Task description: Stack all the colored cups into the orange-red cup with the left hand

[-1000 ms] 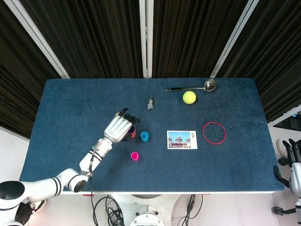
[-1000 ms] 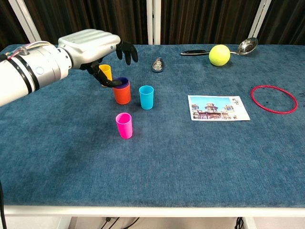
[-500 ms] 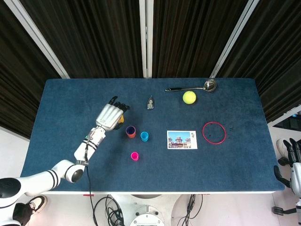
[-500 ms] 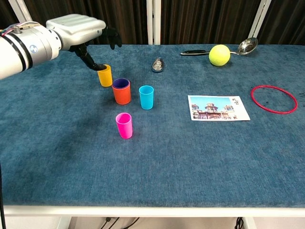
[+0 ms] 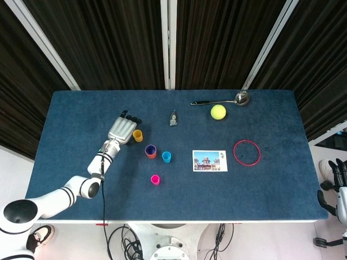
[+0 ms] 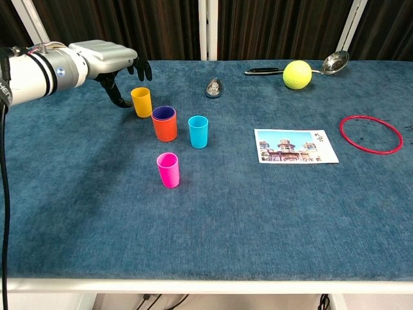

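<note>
The orange-red cup (image 6: 165,127) (image 5: 151,154) stands upright left of the table's middle, with a purple cup (image 6: 164,113) nested inside it. A yellow-orange cup (image 6: 141,101) (image 5: 137,135) stands just behind and to its left. A blue cup (image 6: 198,131) (image 5: 166,157) is to its right, and a pink cup (image 6: 168,169) (image 5: 155,179) is in front. My left hand (image 6: 106,59) (image 5: 121,129) hovers open just left of the yellow-orange cup, holding nothing, thumb pointing down beside it. My right hand (image 5: 337,181) hangs at the right edge of the head view, off the table.
At the back lie a metal spoon (image 6: 303,67), a yellow ball (image 6: 297,73) and a small silvery object (image 6: 213,87). A picture card (image 6: 295,145) lies right of the cups, and a red ring (image 6: 370,134) further right.
My left hand has left the orange-red cup, with the purple cup staying inside it, and moved back and to the left until it is beside the yellow-orange cup.
</note>
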